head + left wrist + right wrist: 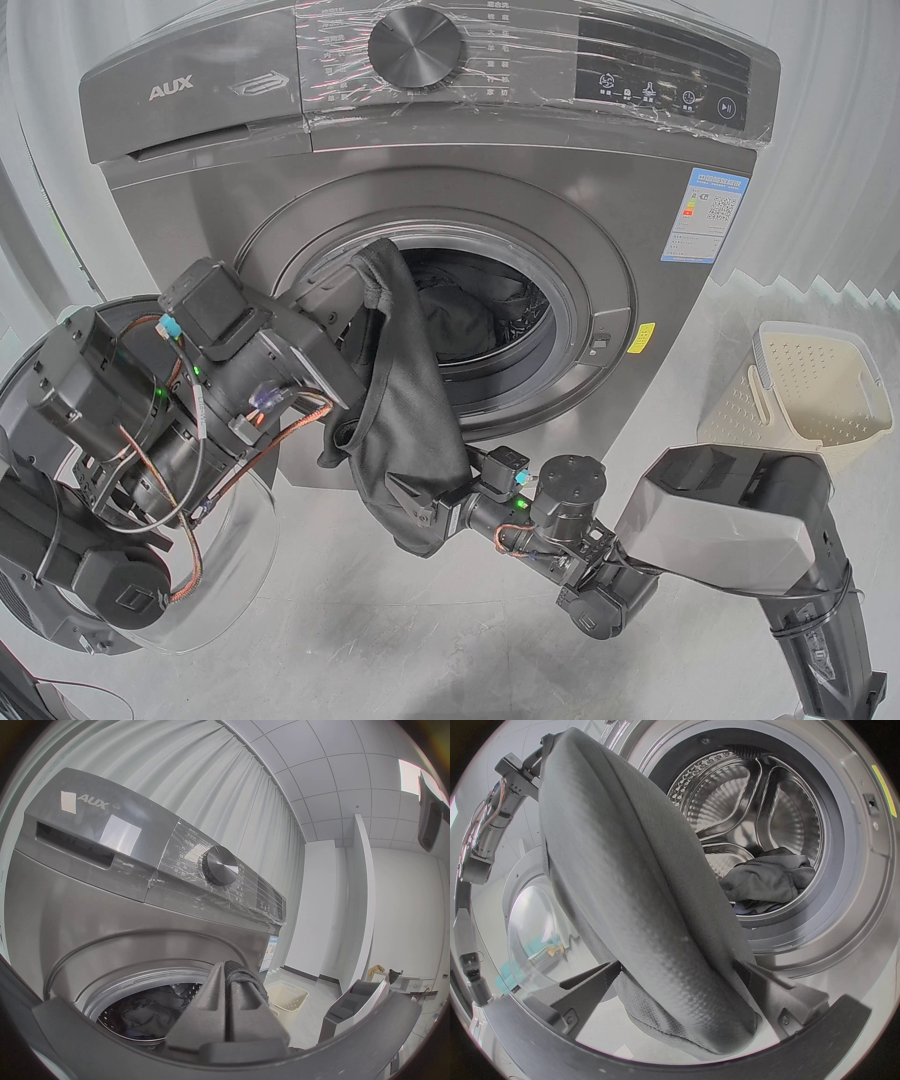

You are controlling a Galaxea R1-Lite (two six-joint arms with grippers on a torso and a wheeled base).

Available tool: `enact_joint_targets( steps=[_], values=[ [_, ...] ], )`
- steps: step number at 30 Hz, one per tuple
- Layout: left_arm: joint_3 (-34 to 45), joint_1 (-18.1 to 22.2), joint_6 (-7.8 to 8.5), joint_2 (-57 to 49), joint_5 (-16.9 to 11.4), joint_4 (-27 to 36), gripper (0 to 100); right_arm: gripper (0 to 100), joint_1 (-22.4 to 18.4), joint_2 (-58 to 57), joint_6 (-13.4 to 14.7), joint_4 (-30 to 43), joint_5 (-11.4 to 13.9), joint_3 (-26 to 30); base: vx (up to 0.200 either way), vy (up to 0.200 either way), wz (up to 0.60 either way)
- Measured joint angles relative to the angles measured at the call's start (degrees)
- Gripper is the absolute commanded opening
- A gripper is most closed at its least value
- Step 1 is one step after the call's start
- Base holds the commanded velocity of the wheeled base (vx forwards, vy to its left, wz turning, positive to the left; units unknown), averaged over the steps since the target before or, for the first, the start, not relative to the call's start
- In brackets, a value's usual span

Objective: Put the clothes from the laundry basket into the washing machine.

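Note:
A dark grey garment (pixel 403 403) hangs in front of the washing machine (pixel 562 197), its top edge at the left rim of the drum opening (pixel 525 281). My left gripper (pixel 361 281) is shut on that top edge; the left wrist view shows the fingers (pixel 211 1006) pressed together with cloth (pixel 241 975) at their tips. Lower down, my right gripper (pixel 427 502) is open around the garment's lower part. The garment (pixel 637 884) lies between its spread fingers (pixel 590 982). More dark clothes (pixel 768 877) lie inside the drum. The cream laundry basket (pixel 816 394) stands on the floor to the right.
The machine's round door (pixel 225 562) is swung open to the left, beneath my left arm. Grey floor stretches in front of the machine. Curtains hang behind the machine and the basket.

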Motion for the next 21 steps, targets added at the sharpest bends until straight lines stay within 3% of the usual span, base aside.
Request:
enact_joint_targets(
  steps=[4,5,15,21],
  values=[
    [0.0,0.0,0.00,-0.3,0.0,0.0,0,100,-0.6,1.7,0.2,0.1,0.0,-2.4,0.000,0.000,0.00],
    [0.0,0.0,-0.02,-0.4,0.0,0.0,0,0,-0.7,2.0,0.3,0.0,0.0,-2.8,0.000,0.000,0.00],
    [0.0,0.4,-0.09,-0.5,0.0,0.0,0,0,-1.2,2.3,0.5,-0.2,-0.2,-3.6,0.000,0.000,0.00],
    [0.1,1.0,-0.11,0.0,0.0,0.1,0,0,-2.6,-1.5,0.5,-0.4,-0.8,0.5,0.000,0.000,0.00]
  ],
)
